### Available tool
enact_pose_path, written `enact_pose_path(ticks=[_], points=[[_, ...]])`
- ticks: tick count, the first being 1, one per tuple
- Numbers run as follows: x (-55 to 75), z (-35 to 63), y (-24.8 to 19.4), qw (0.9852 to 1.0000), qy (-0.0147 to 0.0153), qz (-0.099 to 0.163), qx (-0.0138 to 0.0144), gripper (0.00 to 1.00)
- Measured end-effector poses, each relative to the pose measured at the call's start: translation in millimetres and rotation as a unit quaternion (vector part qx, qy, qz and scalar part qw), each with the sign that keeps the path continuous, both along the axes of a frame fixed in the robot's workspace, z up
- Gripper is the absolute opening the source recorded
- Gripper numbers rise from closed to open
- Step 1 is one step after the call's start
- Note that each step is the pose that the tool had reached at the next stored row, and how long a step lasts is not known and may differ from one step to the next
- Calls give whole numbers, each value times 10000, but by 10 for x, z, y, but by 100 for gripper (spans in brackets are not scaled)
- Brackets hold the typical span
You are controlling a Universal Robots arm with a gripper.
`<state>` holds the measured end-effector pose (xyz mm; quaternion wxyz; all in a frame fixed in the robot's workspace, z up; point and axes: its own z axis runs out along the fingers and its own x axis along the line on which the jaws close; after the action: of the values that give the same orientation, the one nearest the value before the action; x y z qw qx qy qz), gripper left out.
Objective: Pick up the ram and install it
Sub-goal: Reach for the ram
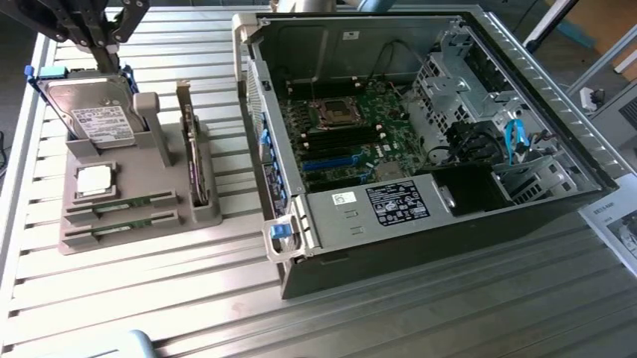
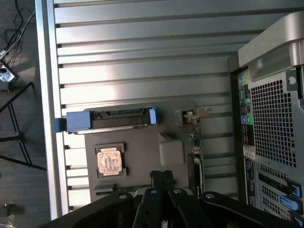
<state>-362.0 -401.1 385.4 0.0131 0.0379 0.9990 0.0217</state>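
Two green ram sticks (image 1: pixel 121 204) lie flat in slots at the near end of a grey holder (image 1: pixel 164 175) on the exterior view's left. In the wrist view a sliver of ram (image 2: pixel 116 188) peeks out beside the gripper's body. My gripper (image 1: pixel 103 52) hangs above the holder's far end, over the hard drive (image 1: pixel 95 112) and well apart from the ram. Seen from the wrist, the gripper (image 2: pixel 162 176) has its dark fingertips pressed together with nothing between them.
The holder also carries a CPU (image 1: pixel 95 180) and an upright expansion card (image 1: pixel 192 149). An open computer case (image 1: pixel 418 134) with its motherboard (image 1: pixel 344 138) exposed lies on the exterior view's right. Everything rests on a slatted metal table (image 1: pixel 199 298).
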Motion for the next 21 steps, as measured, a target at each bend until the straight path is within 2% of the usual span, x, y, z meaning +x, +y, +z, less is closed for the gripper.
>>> enact_pose_path(ticks=[1,4,10,21], points=[[0,0,-39,10000,0,0,0,13],[0,0,-109,10000,0,0,-1,13],[0,0,-186,10000,0,0,-22,13],[0,0,-372,9999,0,0,-109,13]])
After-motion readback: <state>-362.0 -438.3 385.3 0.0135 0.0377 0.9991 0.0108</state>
